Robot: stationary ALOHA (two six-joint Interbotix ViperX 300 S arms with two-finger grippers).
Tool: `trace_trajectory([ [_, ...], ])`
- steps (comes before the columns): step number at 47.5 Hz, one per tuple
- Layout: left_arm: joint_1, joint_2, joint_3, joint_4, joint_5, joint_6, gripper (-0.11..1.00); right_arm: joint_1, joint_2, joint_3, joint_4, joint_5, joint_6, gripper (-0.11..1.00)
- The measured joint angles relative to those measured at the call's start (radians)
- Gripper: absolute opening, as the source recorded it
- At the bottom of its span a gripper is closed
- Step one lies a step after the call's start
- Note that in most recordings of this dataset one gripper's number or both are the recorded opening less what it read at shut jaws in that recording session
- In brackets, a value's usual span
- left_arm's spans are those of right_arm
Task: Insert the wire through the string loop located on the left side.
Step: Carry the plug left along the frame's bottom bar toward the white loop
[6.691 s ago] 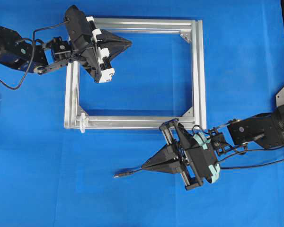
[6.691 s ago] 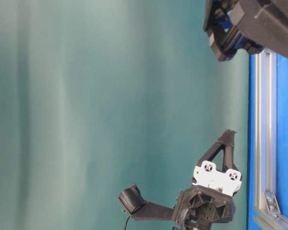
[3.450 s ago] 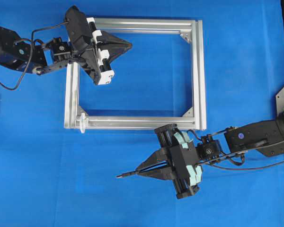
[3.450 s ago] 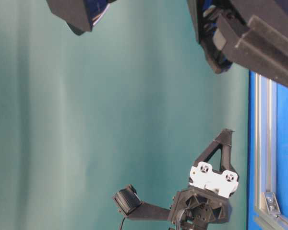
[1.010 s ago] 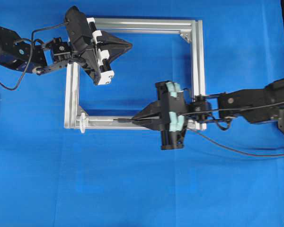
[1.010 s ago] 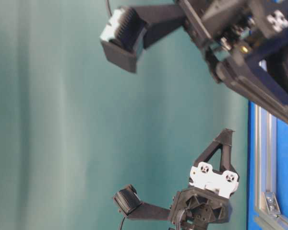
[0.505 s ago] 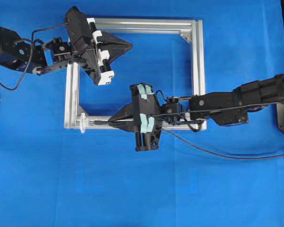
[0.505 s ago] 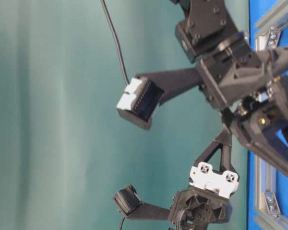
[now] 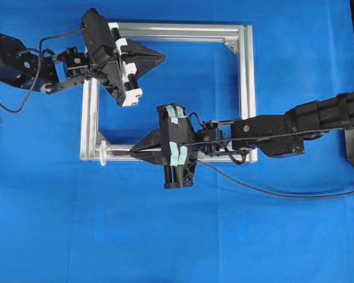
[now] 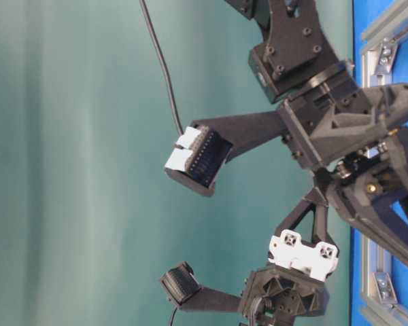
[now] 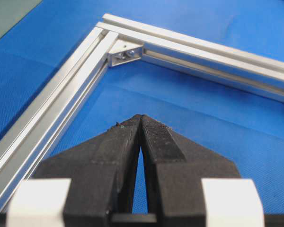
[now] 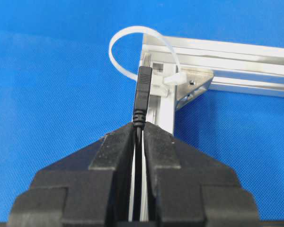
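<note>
I can read no brand, label or writing anywhere. My right gripper (image 12: 138, 130) pinches the wire (image 12: 141, 97) just behind its plug, fingers pressed onto the thin black cable. The plug sticks straight out past my fingertips, its long axis in line with my fingers, pointing at the string loop (image 12: 132, 47). From the wrist view its tip overlaps the lower edge of the white ring; whether it has entered the ring I cannot tell. From overhead the plug (image 9: 119, 152) lies along the near bar of the aluminium frame (image 9: 246, 88), pointing left, close to the loop (image 9: 102, 152) at the frame's lower-left corner. The cable (image 9: 271, 191) trails away to the right and runs off the picture edge. My left gripper (image 11: 141, 124) hangs over the frame's upper-left part with fingers pressed together on nothing. The table-level view shows mostly arm hardware; wire and loop are hidden there.
</note>
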Motion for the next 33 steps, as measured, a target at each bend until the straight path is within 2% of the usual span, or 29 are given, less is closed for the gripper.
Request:
trace_trajectory([
  [33,-0.002,0.000,0.000,0.000,0.000,0.000,0.00,0.000,0.008,-0.009,0.000,0.002,0.000,0.03],
])
